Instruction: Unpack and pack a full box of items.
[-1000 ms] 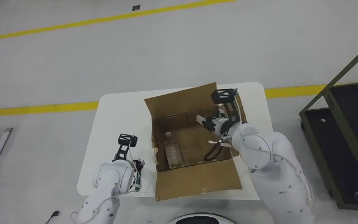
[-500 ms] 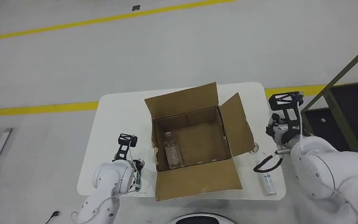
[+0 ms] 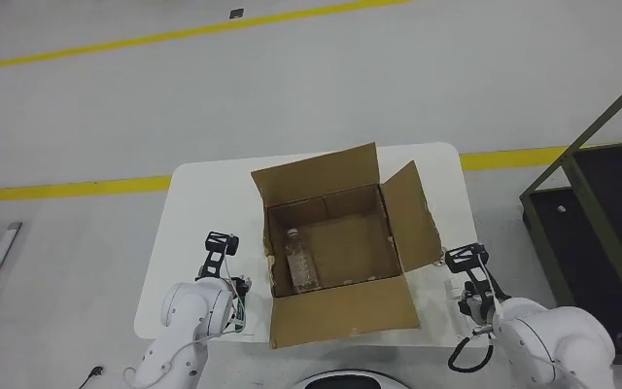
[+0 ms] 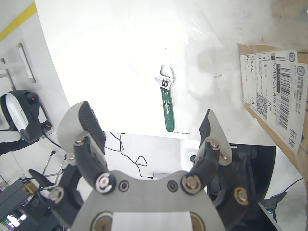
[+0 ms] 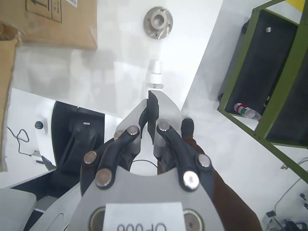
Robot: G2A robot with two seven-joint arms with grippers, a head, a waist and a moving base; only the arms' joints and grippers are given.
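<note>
1 clear plastic bottle (image 3: 299, 261) lies inside the open brown cardboard box (image 3: 342, 311). Left gripper (image 4: 145, 112) hangs, jaws spread, near a green-handled adjustable wrench (image 4: 166, 104). Right gripper (image 5: 151, 98), jaws pressed together, sits just behind a white nozzle cap (image 5: 155, 74), near a round metal flange (image 5: 158, 22).

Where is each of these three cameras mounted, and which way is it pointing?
Top view: above the arms, looking straight down at the cardboard box, table and both arms.
Left wrist view: on the left wrist, facing past the open left hand at a wrench.
Right wrist view: on the right wrist, facing past the shut right hand at a metal flange.
Shared: all three show the cardboard box.
</note>
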